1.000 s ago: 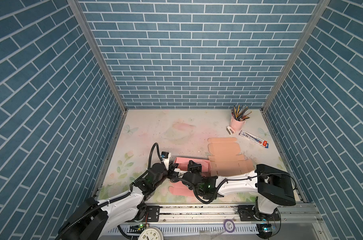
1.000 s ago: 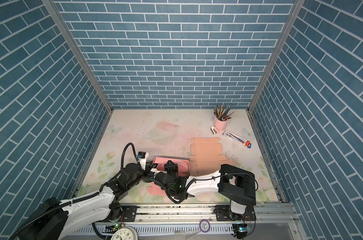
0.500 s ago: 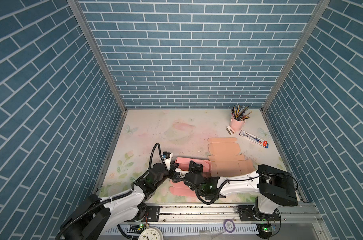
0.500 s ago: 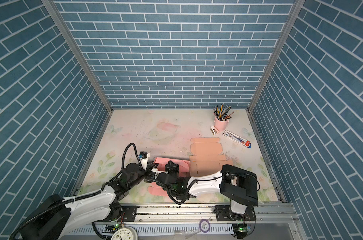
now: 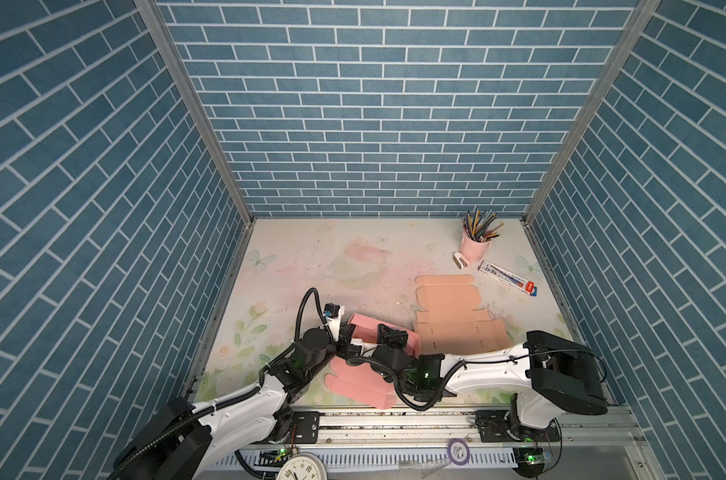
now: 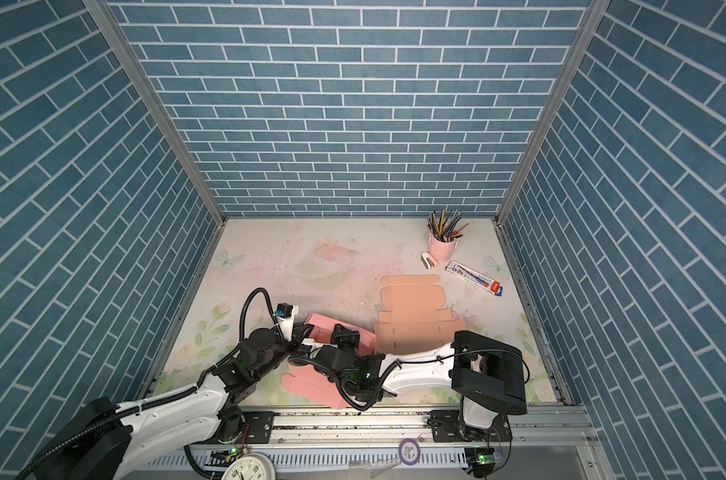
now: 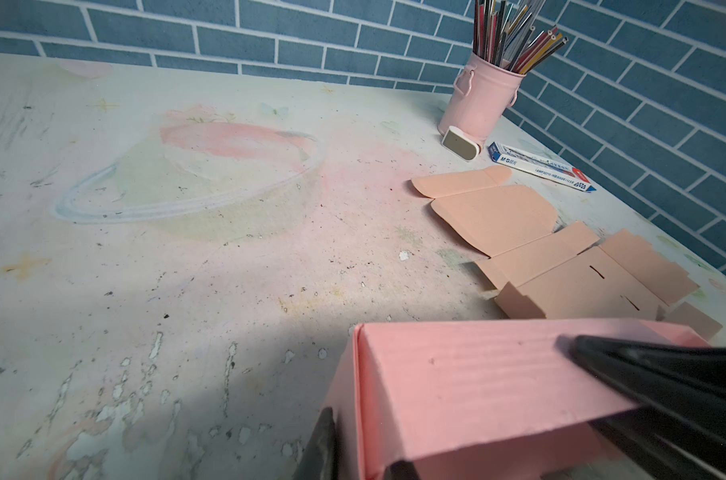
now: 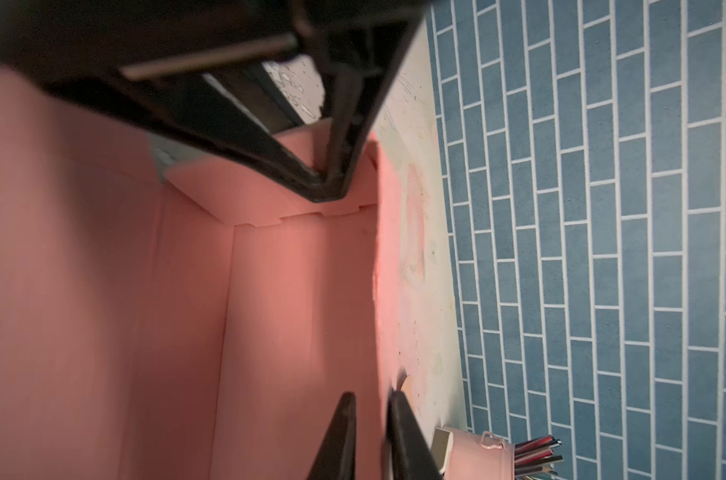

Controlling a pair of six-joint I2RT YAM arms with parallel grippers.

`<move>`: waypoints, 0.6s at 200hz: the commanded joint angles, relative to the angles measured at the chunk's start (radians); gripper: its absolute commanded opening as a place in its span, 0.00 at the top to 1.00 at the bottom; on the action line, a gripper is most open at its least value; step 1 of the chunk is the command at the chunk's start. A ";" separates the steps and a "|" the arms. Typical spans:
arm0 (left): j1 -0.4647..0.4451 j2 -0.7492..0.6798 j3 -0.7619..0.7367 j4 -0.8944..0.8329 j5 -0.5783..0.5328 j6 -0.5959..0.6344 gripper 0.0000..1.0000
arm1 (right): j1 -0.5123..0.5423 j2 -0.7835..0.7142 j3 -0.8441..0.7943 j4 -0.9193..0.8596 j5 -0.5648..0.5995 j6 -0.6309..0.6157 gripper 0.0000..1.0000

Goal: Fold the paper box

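Just at the left end of the pink paper box (image 5: 363, 326), my left gripper (image 8: 328, 189) reaches in from the left arm. Its two black fingers (image 7: 643, 386) sit on either side of the box's short end wall and, seen from the right wrist, are still slightly apart, closing on that wall. The box itself stands near the front edge of the painted table (image 5: 311, 257), walls raised and open on top. Its pink lid flap (image 5: 355, 384) lies flat on the side of the box nearest my base, partly under both arms. Near the middle of the box's far long wall, my right gripper (image 8: 371, 415) straddles the rim, one finger inside the box and one outside. A clear gap shows between the fingers, so the jaws look loosened rather than pinching. Just right of the box, a tan unfolded box blank (image 5: 452, 324) lies flat. Its near corner touches or slips behind the box's right end; I cannot tell which. Farther back and right of the box stands a pink cup of pencils (image 5: 473, 245). A small white object (image 5: 461, 261) leans at the foot of the cup, and a long blue-and-white pen carton (image 5: 507, 277) lies just to the right of it.
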 commanded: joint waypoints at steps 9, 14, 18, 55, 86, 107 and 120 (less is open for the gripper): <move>-0.003 -0.025 -0.003 0.010 -0.042 0.005 0.86 | 0.007 -0.090 0.026 -0.113 -0.100 0.176 0.67; -0.002 -0.030 -0.003 0.006 -0.048 0.004 0.86 | 0.007 -0.100 0.027 -0.121 -0.105 0.194 0.65; -0.005 -0.034 -0.004 0.003 -0.052 0.004 0.87 | 0.007 -0.108 0.028 -0.128 -0.108 0.207 0.64; -0.004 -0.054 -0.011 -0.010 -0.083 0.003 0.87 | 0.000 -0.223 0.063 -0.182 -0.182 0.386 0.58; -0.017 -0.033 0.002 -0.010 -0.120 0.013 0.87 | -0.066 -0.336 0.077 -0.140 -0.369 0.578 0.54; -0.035 -0.020 0.020 -0.021 -0.150 0.031 0.87 | -0.154 -0.345 0.131 -0.181 -0.448 0.730 0.53; -0.044 -0.016 0.028 -0.024 -0.173 0.039 0.87 | -0.225 -0.324 0.184 -0.241 -0.526 0.820 0.52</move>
